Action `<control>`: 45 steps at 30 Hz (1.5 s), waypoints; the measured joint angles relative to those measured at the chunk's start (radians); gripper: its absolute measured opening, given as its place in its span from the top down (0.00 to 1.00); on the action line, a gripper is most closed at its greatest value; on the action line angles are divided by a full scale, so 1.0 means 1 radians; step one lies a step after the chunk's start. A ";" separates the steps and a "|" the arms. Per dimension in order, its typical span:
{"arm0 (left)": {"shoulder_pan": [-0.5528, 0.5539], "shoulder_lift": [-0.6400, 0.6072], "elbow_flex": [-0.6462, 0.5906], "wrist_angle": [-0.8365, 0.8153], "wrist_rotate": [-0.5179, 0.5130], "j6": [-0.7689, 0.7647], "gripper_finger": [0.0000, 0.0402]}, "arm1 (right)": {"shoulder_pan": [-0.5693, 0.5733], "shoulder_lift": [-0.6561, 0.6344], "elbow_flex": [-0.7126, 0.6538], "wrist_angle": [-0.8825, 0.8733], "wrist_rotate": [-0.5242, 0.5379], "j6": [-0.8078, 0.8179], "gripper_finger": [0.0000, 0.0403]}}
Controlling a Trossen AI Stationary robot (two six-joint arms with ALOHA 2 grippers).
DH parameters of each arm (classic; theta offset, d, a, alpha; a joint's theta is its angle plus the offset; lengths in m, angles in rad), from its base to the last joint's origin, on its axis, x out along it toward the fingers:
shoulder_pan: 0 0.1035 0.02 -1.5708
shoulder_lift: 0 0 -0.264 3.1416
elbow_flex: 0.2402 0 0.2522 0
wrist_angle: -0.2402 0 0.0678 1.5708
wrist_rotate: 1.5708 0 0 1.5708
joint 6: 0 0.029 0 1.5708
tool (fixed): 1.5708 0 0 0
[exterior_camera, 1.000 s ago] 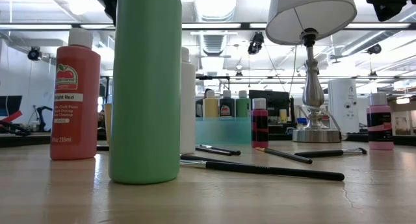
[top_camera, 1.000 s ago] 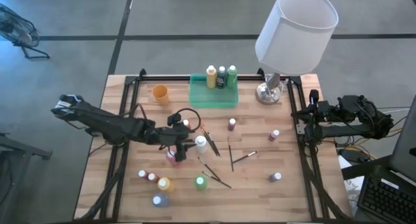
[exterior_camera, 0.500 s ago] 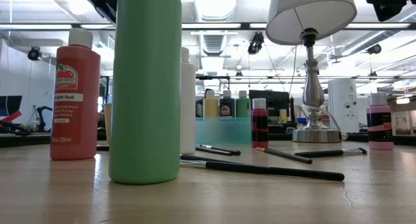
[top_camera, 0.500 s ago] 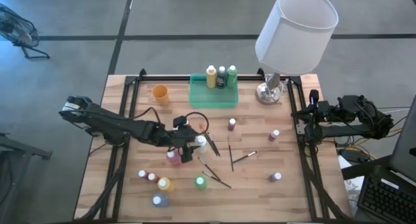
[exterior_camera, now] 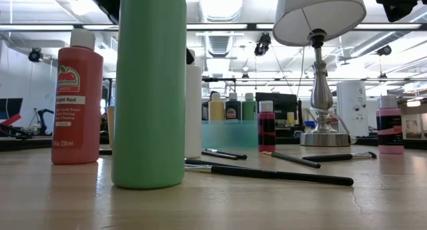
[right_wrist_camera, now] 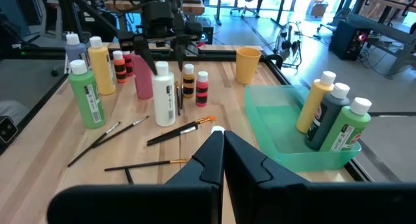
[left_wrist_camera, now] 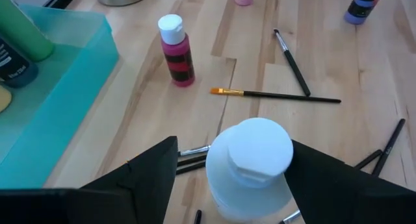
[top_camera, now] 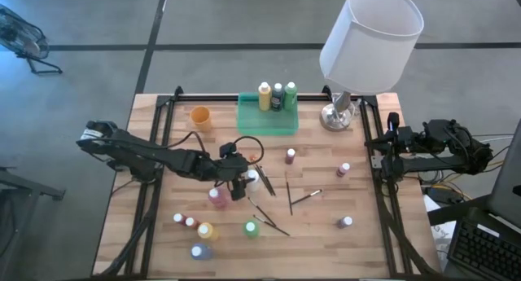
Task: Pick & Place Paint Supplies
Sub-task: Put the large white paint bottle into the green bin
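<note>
A white paint bottle (left_wrist_camera: 252,160) stands upright on the table near its middle. My left gripper (top_camera: 244,182) is open, with one finger on each side of the bottle's cap and a gap showing beside it. Other paint bottles stand around: pink (top_camera: 217,197), green (top_camera: 251,229), red-black (left_wrist_camera: 177,52). Three bottles (top_camera: 278,96) stand in the green tray (top_camera: 260,125). Several dark-handled paintbrushes (top_camera: 289,193) lie flat on the wood. My right gripper (right_wrist_camera: 221,146) is shut and holds nothing, at the table's right edge.
An orange cup (top_camera: 200,116) stands left of the tray. A lamp (top_camera: 340,111) with a large white shade stands at the far right. More bottles stand near the front left (top_camera: 198,250) and on the right (top_camera: 346,222). Black rails (top_camera: 155,151) run along both sides.
My left gripper has moved toward the table's right edge and down, reaching the white bottle, so that its fingers now stand on either side of the cap. The bottle has stayed in place.
</note>
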 joint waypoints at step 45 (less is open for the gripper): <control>0.003 -0.012 0.030 0.009 0.054 0.014 0.68 | 0.000 0.000 0.000 0.000 0.000 0.000 0.98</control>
